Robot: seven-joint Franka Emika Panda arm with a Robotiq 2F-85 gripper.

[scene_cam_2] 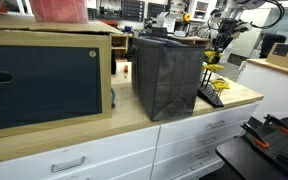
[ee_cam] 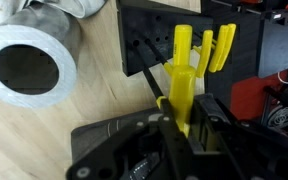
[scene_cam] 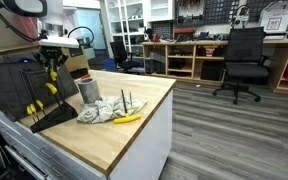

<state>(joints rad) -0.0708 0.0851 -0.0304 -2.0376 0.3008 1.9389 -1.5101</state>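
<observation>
My gripper (ee_cam: 180,128) is shut on a yellow T-handle hex key (ee_cam: 181,75), pinching its handle between both fingers. The hex key's far end points over a black rack (ee_cam: 149,25) with thin black rods; several more yellow pieces (ee_cam: 224,45) stand just beside it. In both exterior views the gripper (scene_cam: 52,62) (scene_cam_2: 216,45) hangs above the rack (scene_cam: 52,112) (scene_cam_2: 212,96) with the yellow hex key (scene_cam: 52,76) pointing down. I cannot tell whether its tip touches the rack.
A metal cup (ee_cam: 29,65) (scene_cam: 88,90) stands next to the rack, with a crumpled cloth (scene_cam: 104,110) and a yellow item (scene_cam: 128,118) by it. A black fabric bin (scene_cam_2: 167,75) and a large box (scene_cam_2: 44,80) share the wooden counter (scene_cam: 134,130).
</observation>
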